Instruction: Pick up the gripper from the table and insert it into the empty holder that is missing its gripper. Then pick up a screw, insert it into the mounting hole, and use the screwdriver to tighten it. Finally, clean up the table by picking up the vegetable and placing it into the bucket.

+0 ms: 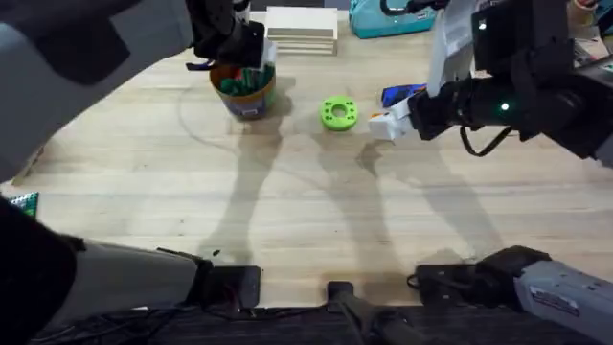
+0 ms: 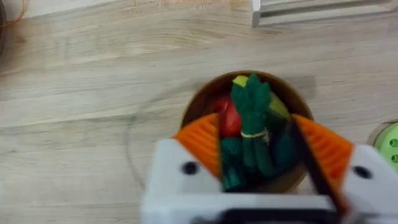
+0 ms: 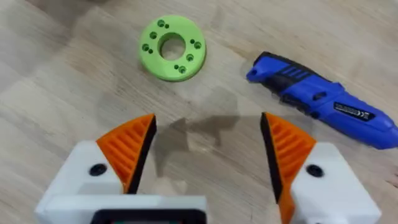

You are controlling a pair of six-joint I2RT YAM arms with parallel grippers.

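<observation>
— Where's the vegetable?
— In the bucket [image 2: 205, 102] left of centre at the back of the table, the dark green vegetable [image 2: 252, 124] lies on top of red and yellow toys. The left gripper [image 2: 261, 152] hangs over it, fingers spread, holding nothing.
— And the right gripper [image 3: 205, 155]?
— Spread wide too, empty, above bare wood near the green disc [image 3: 172, 48]. The screwdriver [image 3: 320, 99] lies just right of that disc.
</observation>
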